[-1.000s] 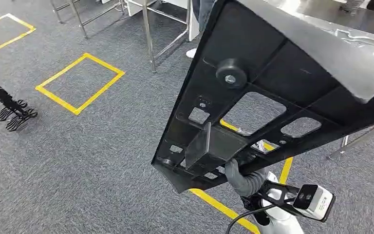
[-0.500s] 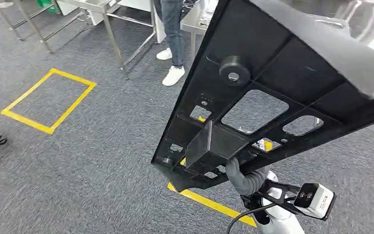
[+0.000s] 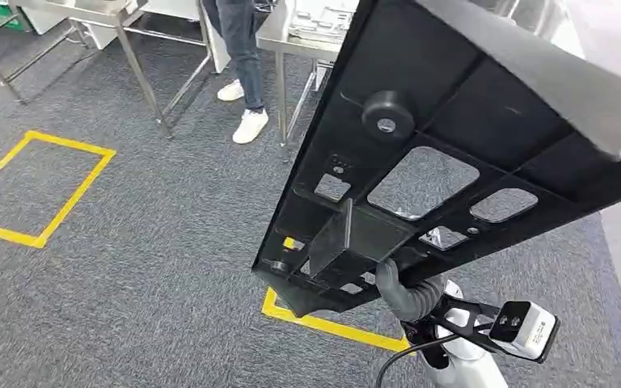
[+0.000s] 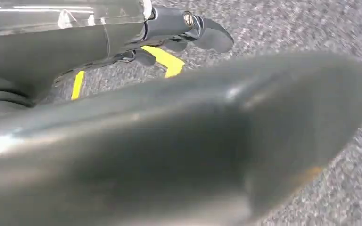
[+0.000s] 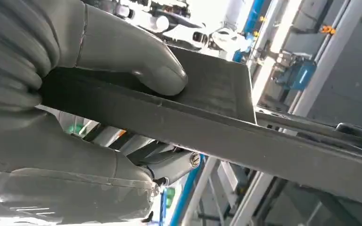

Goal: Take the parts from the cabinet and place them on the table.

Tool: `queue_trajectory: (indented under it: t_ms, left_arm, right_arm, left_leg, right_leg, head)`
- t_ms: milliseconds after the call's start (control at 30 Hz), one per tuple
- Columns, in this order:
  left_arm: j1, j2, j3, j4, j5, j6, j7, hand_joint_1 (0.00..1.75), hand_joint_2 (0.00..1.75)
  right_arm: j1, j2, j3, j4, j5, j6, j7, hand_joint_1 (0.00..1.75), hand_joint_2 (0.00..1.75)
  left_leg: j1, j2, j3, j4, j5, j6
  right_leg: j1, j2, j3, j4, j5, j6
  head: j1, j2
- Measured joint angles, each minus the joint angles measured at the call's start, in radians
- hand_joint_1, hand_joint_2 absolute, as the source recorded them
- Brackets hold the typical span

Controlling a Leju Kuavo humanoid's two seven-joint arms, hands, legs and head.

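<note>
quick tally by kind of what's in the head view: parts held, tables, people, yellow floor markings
black part: 1
metal tables: 2
person: 1
yellow floor markings: 2
total: 6

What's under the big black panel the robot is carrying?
Under the black panel, grey carpet and a yellow floor line show, partly through its cutouts. The right hand grips its lower edge. Most of the floor beneath is covered.
</note>
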Motion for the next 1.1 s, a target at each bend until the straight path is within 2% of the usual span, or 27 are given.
queue_trajectory:
  t_ms: [33,67,167,200,233,267,300,333,367,400,433,500,533,567,667,700,733,767,800,867,900,933,967,1033,1067,1100]
  left_arm:
    - [0.0,0.0,-0.001,0.0,0.0,0.0,0.0,0.0,0.0]
    - [-0.001,-0.002,-0.001,0.0,0.0,0.0,0.0,0.0,0.0]
    - [-0.001,-0.002,-0.001,0.0,0.0,-0.001,0.0,0.0,0.0]
    - [-0.004,-0.003,-0.002,0.0,0.0,-0.002,0.0,0.0,0.0]
    - [-0.006,-0.003,-0.002,0.0,0.0,-0.003,-0.001,0.0,0.0]
    - [-0.006,-0.003,-0.002,0.0,0.0,-0.006,-0.003,0.0,0.0]
    - [-0.003,-0.003,-0.002,0.0,0.0,-0.008,-0.005,0.0,0.0]
    - [0.0,-0.002,-0.002,0.0,0.0,-0.009,-0.006,0.0,0.0]
    - [0.004,-0.001,-0.002,0.0,0.0,-0.011,-0.006,0.0,0.0]
    - [0.006,-0.001,-0.003,0.0,0.0,-0.014,-0.006,0.0,0.0]
    - [0.005,-0.001,-0.003,0.0,0.0,-0.014,-0.006,0.0,0.0]
    - [0.003,-0.001,-0.003,0.0,0.0,-0.017,-0.009,0.0,0.0]
    - [0.003,0.0,-0.003,0.0,0.0,-0.017,-0.01,0.0,0.0]
    - [0.001,0.001,-0.005,0.0,0.0,-0.018,-0.01,0.0,0.0]
    - [0.0,0.001,-0.01,0.0,0.0,-0.02,-0.012,0.0,0.0]
    - [-0.002,0.001,-0.012,0.0,0.0,-0.022,-0.012,0.0,0.0]
    - [-0.005,-0.001,-0.015,0.0,0.0,-0.024,-0.013,0.0,0.0]
    - [-0.005,-0.001,-0.017,0.0,0.0,-0.024,-0.015,0.0,0.0]
    - [-0.003,0.0,-0.019,0.0,0.0,-0.026,-0.015,0.0,0.0]
    - [0.002,0.0,-0.022,0.0,0.0,-0.026,-0.015,0.0,0.0]
    - [0.003,0.0,-0.024,0.0,0.0,-0.026,-0.015,0.0,0.0]
    - [0.004,0.0,-0.025,0.0,0.0,-0.026,-0.015,0.0,0.0]
    - [0.003,0.0,-0.026,0.0,0.0,-0.027,-0.016,0.0,0.0]
    - [0.001,0.0,-0.027,0.0,0.0,-0.029,-0.018,0.0,0.0]
    - [0.001,0.0,-0.027,0.0,0.0,-0.031,-0.018,0.0,0.0]
    - [0.0,0.0,-0.027,0.0,0.0,-0.031,-0.018,0.0,0.0]
  right_arm:
    - [-0.002,0.0,0.0,0.0,0.0,0.0,0.0,1.75,1.75]
    - [-0.003,0.0,0.0,0.0,-0.001,0.0,0.0,1.75,1.75]
    - [-0.002,0.0,-0.003,0.0,-0.002,-0.001,0.0,1.75,1.75]
    - [-0.002,0.0,-0.004,-0.001,-0.002,0.0,0.0,1.75,1.75]
    - [-0.002,0.0,-0.004,-0.002,-0.002,0.0,0.0,1.75,1.75]
    - [-0.004,0.0,-0.005,-0.002,-0.004,0.0,0.0,1.75,1.75]
    - [-0.003,0.0,-0.005,-0.001,-0.006,-0.001,0.0,1.75,1.75]
    - [-0.002,0.0,-0.005,0.0,-0.007,-0.001,0.0,1.75,1.75]
    - [0.0,0.0,-0.005,0.001,-0.007,-0.001,0.0,1.75,1.75]
    - [0.001,0.0,-0.006,0.003,-0.007,-0.002,0.0,1.75,1.75]
    - [0.002,0.0,-0.006,0.004,-0.007,-0.002,0.0,1.75,1.75]
    - [0.002,0.0,-0.006,0.004,-0.007,-0.005,0.0,1.75,1.75]
    - [0.003,0.0,-0.007,0.004,-0.007,-0.005,0.0,1.75,1.75]
    - [0.002,0.0,-0.007,0.004,-0.006,-0.005,0.0,1.75,1.75]
    - [0.005,0.0,-0.009,0.003,-0.002,-0.008,0.0,1.75,1.75]
    - [0.005,0.0,-0.011,0.002,0.0,-0.008,0.0,1.75,1.75]
    - [0.008,0.0,-0.014,-0.001,0.002,-0.008,0.0,1.75,1.75]
    - [0.005,0.0,-0.016,-0.005,0.003,-0.008,0.0,1.75,1.75]
    - [0.004,0.0,-0.017,-0.006,0.003,-0.007,0.0,1.75,1.75]
    - [0.01,0.0,-0.018,-0.006,0.005,-0.007,0.0,1.75,1.75]
    - [0.013,0.0,-0.018,-0.006,0.008,-0.008,0.0,1.75,1.75]
    - [0.017,0.0,-0.019,-0.006,0.011,-0.008,0.0,1.75,1.75]
    - [0.019,0.0,-0.019,-0.006,0.017,-0.011,0.0,1.75,1.75]
    - [0.02,0.0,-0.021,-0.013,0.021,-0.016,0.0,1.75,1.75]
    - [0.019,0.0,-0.022,-0.016,0.022,-0.018,0.0,1.75,1.75]
    - [0.019,0.0,-0.022,-0.019,0.023,-0.02,-0.001,1.75,1.75]
  left_leg:
    - [-0.001,0.008,0.004,-0.001,-0.003,-0.004]
    - [-0.007,0.014,0.004,0.0,-0.006,-0.01]
    - [-0.006,0.043,0.013,-0.009,-0.007,-0.025]
    - [-0.008,0.047,0.014,-0.009,-0.013,-0.031]
    - [-0.003,0.005,0.011,0.01,-0.027,-0.035]
    - [-0.001,-0.023,-0.011,0.061,-0.06,-0.036]
    - [-0.001,-0.038,-0.051,0.143,-0.1,-0.037]
    - [-0.001,-0.045,-0.092,0.221,-0.13,-0.039]
    - [-0.001,-0.047,-0.127,0.283,-0.145,-0.041]
    - [-0.001,-0.047,-0.144,0.304,-0.135,-0.04]
    - [-0.001,-0.047,-0.135,0.27,-0.1,-0.039]
    - [-0.001,-0.058,-0.068,0.106,0.001,-0.033]
    - [0.0,-0.088,-0.035,0.027,0.032,-0.028]
    - [-0.001,-0.103,-0.028,0.006,0.015,-0.023]
    - [-0.008,-0.095,-0.03,0.006,0.019,-0.011]
    - [0.001,-0.092,-0.023,-0.005,0.026,-0.002]
    - [0.004,-0.082,-0.019,-0.01,0.03,0.003]
    - [0.004,-0.08,-0.019,-0.013,0.03,0.008]
    - [0.004,-0.077,-0.019,-0.013,0.029,0.011]
    - [0.003,-0.066,-0.019,-0.013,0.025,0.01]
    - [0.003,-0.062,-0.018,-0.012,0.024,0.009]
    - [0.004,-0.06,-0.016,-0.012,0.022,0.007]
    - [0.004,-0.057,-0.011,-0.012,0.019,0.004]
    - [0.004,-0.055,0.001,-0.012,0.011,-0.004]
    - [0.0,-0.053,0.003,-0.012,0.008,-0.01]
    - [-0.002,-0.053,0.003,-0.01,0.004,-0.017]
  right_leg:
    - [0.011,-0.056,0.037,-0.073,0.001,-0.012]
    - [0.02,-0.057,0.036,-0.077,0.001,-0.017]
    - [0.022,-0.02,0.029,-0.078,0.001,-0.028]
    - [0.01,-0.008,0.039,-0.093,0.009,-0.037]
    - [0.008,0.0,0.045,-0.101,0.013,-0.04]
    - [0.007,0.007,0.046,-0.101,0.014,-0.045]
    - [0.007,0.018,0.046,-0.101,0.014,-0.046]
    - [0.008,0.03,0.046,-0.1,0.014,-0.048]
    - [0.009,0.042,0.045,-0.098,0.013,-0.049]
    - [0.01,0.057,0.045,-0.095,0.013,-0.049]
    - [0.01,0.069,0.046,-0.092,0.011,-0.049]
    - [0.01,0.091,0.049,-0.086,0.007,-0.046]
    - [0.009,0.099,0.047,-0.083,0.004,-0.043]
    - [0.015,0.105,0.042,-0.077,0.003,-0.039]
    - [0.006,0.121,0.037,-0.081,0.007,-0.02]
    - [0.011,0.124,0.036,-0.082,0.006,-0.014]
    - [0.009,0.098,0.037,-0.069,-0.003,-0.01]
    - [0.012,0.066,0.016,-0.026,-0.035,-0.006]
    - [0.009,0.046,-0.024,0.055,-0.077,-0.001]
    - [0.001,0.034,-0.104,0.213,-0.136,0.006]
    - [-0.001,0.032,-0.125,0.249,-0.139,0.008]
    - [-0.005,0.031,-0.12,0.232,-0.117,0.009]
    - [-0.007,0.029,-0.086,0.166,-0.074,0.009]
    - [-0.008,0.019,0.02,-0.037,0.017,0.004]
    - [-0.003,0.011,0.042,-0.079,0.0,0.0]
    - [0.002,0.015,0.04,-0.084,0.003,-0.008]
  head:
    - [0.0,0.0]
    - [-0.002,0.0]
    - [0.001,0.0]
    - [0.0,0.0]
    - [-0.001,0.0]
    - [-0.002,0.0]
    - [-0.005,0.0]
    - [-0.007,0.0]
    - [-0.007,0.0]
    - [-0.008,0.0]
    - [-0.008,0.0]
    - [-0.008,0.0]
    - [-0.009,0.0]
    - [-0.009,0.0]
    - [-0.009,0.0]
    - [-0.009,0.0]
    - [-0.01,0.0]
    - [0.0,0.0]
    - [0.001,0.0]
    - [0.001,0.0]
    - [0.001,0.0]
    - [0.001,0.0]
    - [0.001,0.0]
    - [0.001,0.0]
    - [0.001,0.0]
    - [0.0,0.0]
